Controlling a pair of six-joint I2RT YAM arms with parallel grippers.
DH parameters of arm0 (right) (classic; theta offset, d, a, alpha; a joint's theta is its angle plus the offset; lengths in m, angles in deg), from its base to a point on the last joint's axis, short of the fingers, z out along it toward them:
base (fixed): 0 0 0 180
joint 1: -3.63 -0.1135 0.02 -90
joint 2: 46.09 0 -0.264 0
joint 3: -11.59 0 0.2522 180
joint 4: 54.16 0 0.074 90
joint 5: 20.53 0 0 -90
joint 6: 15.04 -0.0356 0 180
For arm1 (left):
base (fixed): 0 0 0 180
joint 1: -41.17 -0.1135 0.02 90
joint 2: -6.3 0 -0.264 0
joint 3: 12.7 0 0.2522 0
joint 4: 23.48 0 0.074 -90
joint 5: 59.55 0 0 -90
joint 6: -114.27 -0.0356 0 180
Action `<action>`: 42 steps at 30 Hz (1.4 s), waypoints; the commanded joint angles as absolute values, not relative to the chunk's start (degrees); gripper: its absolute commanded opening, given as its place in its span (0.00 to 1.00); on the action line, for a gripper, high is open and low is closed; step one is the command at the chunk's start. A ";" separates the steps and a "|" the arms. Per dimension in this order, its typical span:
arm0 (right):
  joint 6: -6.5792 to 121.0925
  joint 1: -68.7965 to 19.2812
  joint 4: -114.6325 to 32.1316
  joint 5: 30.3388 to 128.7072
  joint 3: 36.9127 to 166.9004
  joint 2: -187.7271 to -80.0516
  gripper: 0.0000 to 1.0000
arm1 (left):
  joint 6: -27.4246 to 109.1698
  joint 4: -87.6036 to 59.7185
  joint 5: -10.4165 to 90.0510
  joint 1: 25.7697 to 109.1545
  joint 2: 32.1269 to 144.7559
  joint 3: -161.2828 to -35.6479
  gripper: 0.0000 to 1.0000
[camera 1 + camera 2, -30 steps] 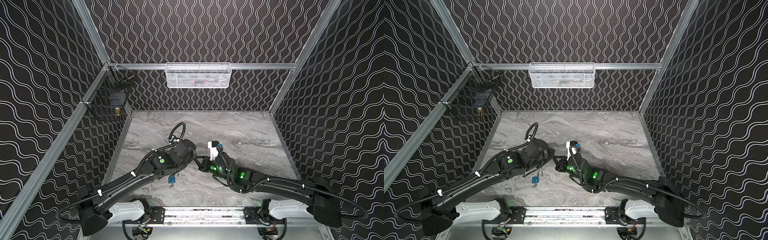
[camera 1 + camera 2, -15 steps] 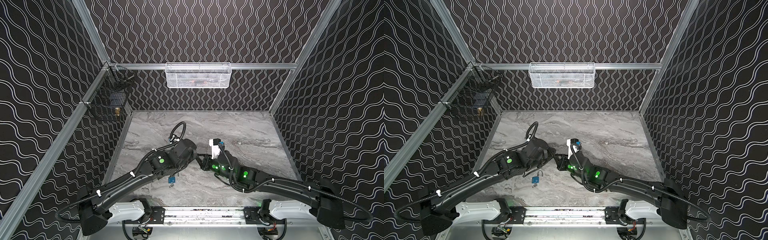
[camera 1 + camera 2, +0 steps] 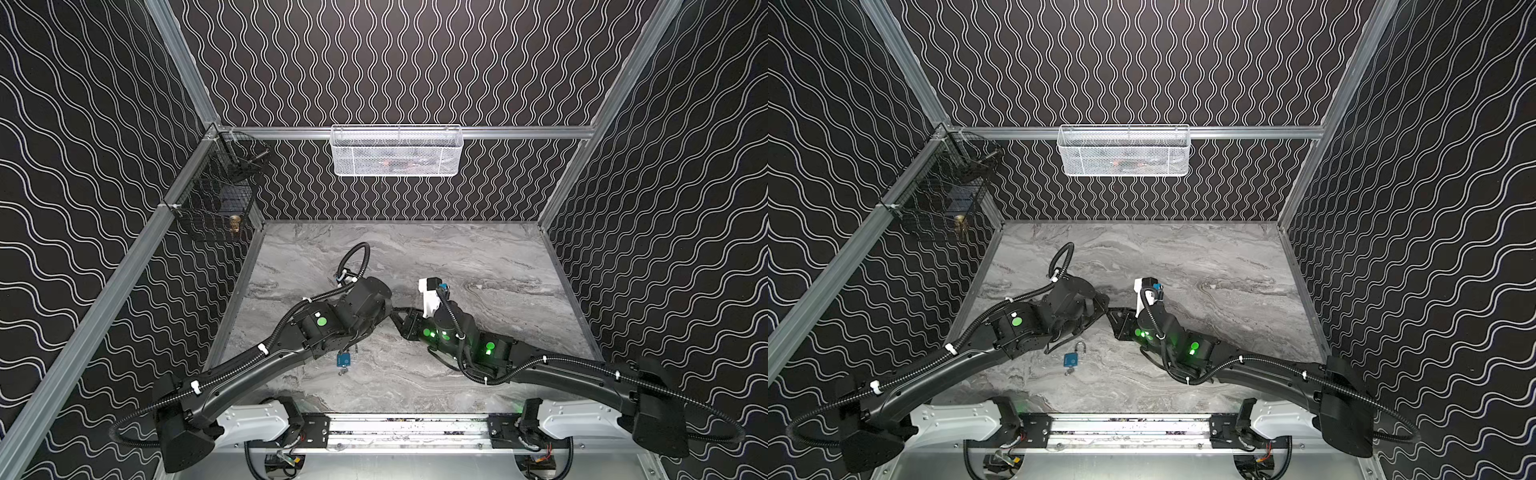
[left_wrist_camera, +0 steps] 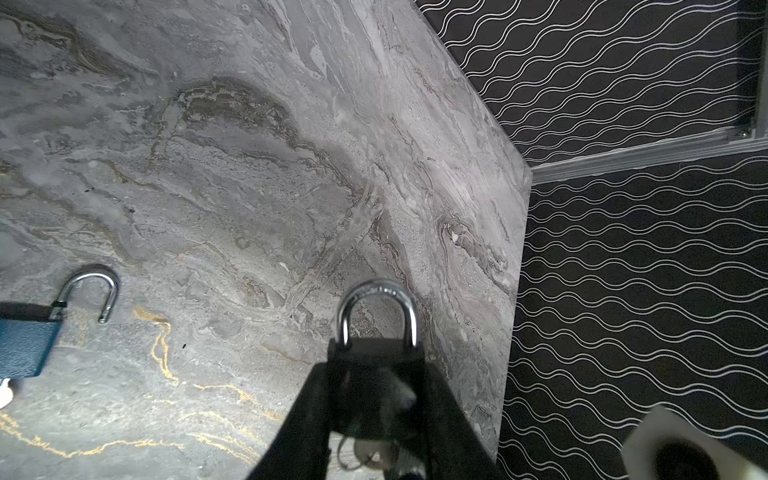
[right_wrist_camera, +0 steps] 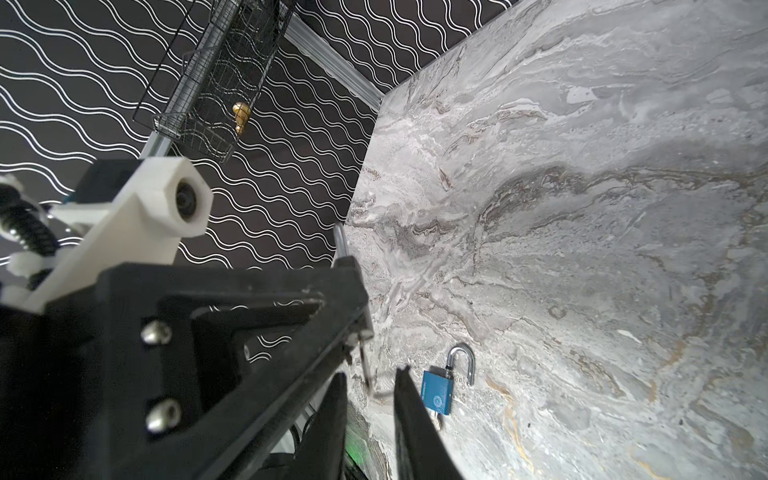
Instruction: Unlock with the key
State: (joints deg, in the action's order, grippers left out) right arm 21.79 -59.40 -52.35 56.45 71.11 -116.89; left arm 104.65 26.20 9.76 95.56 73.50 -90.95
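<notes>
In a top view the blue padlock lies open on the table, lower centre. Just above it the left gripper clamps a black padlock. Its key sits at the tips of the right gripper, whose jaws stand narrowly apart.

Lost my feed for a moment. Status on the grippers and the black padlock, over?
Left gripper clamped on black padlock, shackle shut. Right gripper open, close by. Blue padlock lies apart on table, shackle open, nothing blocking.
</notes>
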 commanded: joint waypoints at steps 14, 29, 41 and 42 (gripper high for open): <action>20.10 -58.25 -55.18 59.38 71.82 -119.29 0.15 | 104.11 23.72 9.21 95.49 73.72 -91.59 0.06; 15.42 -57.87 -59.11 62.66 69.77 -117.70 0.00 | 104.53 19.03 12.98 95.57 72.59 -90.73 0.03; 6.72 -55.57 -70.25 65.39 67.49 -115.35 0.00 | 106.84 12.72 18.62 96.06 71.43 -88.14 0.01; 6.43 -55.53 -70.81 65.38 67.50 -115.32 0.00 | 107.06 12.47 18.74 96.10 71.43 -88.07 0.01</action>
